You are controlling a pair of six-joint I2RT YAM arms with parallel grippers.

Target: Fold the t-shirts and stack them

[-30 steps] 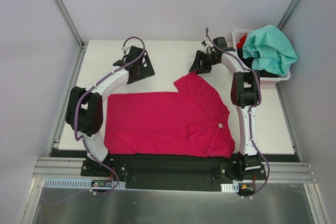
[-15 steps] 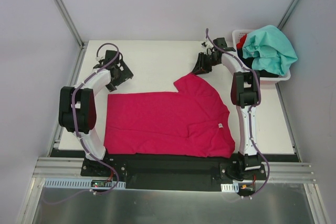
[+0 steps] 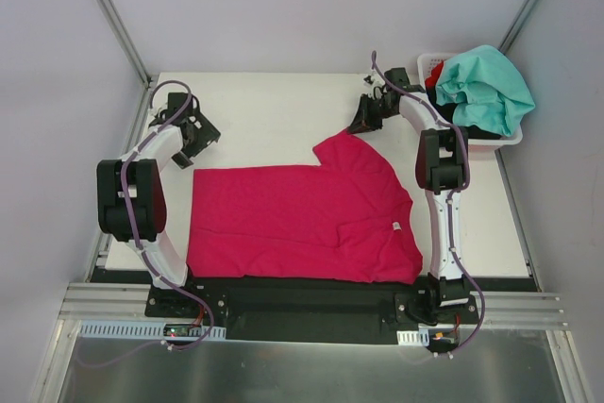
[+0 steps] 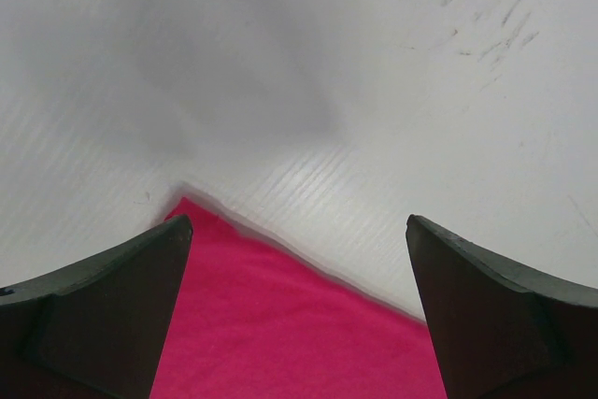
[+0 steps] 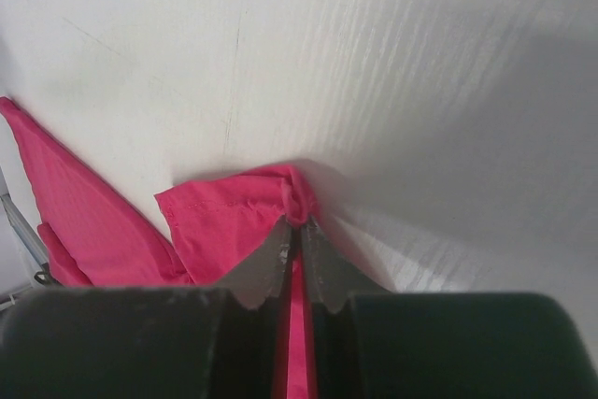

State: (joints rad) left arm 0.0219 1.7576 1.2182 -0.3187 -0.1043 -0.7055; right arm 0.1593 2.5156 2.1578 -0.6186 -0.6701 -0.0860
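Lying flat mid-table: pink shirt (image 3: 302, 219), spread wide, label (image 3: 397, 226) up on its near right part, one sleeve (image 3: 344, 148) pointing to the far side.

Right claw (image 3: 363, 120): at the sleeve tip. Change over the last second: jaws went from part-open to clenched. The wrist view shows a pinch of pink hem bunched between the fingertips, so the grasp looks taken. Position on the table unchanged.

Left claw (image 3: 193, 134): released, jaws at full spread, holding nothing. Change: swung from the far middle of the table (image 3: 274, 101) out to the left. It now hovers by the shirt's far left corner, and the wrist view shows that corner between the fingers. The tips do not touch the cloth yet.

Basket (image 3: 505, 139), far right: teal shirt (image 3: 486, 82) heaped on top, black shirt (image 3: 469, 124) under it, red shirt (image 3: 434, 71) at the back. All unmoved, all unfolded.

Assessment: one hold secured, the second being lined up. The first fold of the pink shirt seems about to start, once the left jaws close on the corner. Nothing stacked yet; task at an early stage.

Risk: the right pinch is small and near the hem edge, so it could slip when lifted.
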